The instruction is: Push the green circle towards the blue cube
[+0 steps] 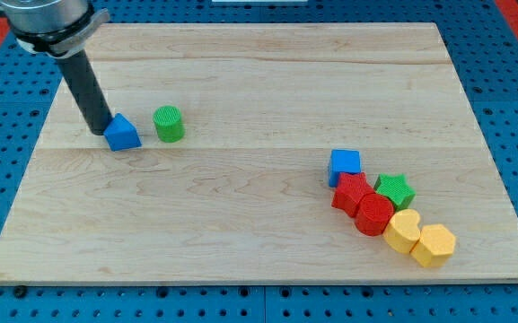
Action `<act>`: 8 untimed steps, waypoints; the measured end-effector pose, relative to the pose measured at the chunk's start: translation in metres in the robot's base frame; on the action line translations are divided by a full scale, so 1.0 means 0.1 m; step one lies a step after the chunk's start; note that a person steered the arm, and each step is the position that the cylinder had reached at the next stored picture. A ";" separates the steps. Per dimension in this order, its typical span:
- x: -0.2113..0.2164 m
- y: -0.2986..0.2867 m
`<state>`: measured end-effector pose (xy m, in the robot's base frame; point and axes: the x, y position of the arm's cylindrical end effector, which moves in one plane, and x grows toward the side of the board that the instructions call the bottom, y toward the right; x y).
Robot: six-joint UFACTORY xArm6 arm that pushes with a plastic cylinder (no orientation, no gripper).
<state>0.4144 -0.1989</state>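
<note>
Green circle (169,124) sits right of my tip (100,132), beyond the touching blue triangle (122,134); blue cube (345,167) lies far right.

The arm shows only at the view's top left. Its lowest housing is a wide round collar, grey and metallic, with a darker black band around its lower edge and a small lug jutting from its right side. From beneath it comes a straight, smooth, matte black rod, cylindrical and even in thickness along its length. My tip (99,132) ends bluntly, perhaps flat, though its end face is too dark to make out clearly.
</note>
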 end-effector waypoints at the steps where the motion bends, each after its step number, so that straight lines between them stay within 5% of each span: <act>1: -0.01 0.25; 4: -0.12 0.72; 6: 0.06 2.12; 8: -0.06 2.42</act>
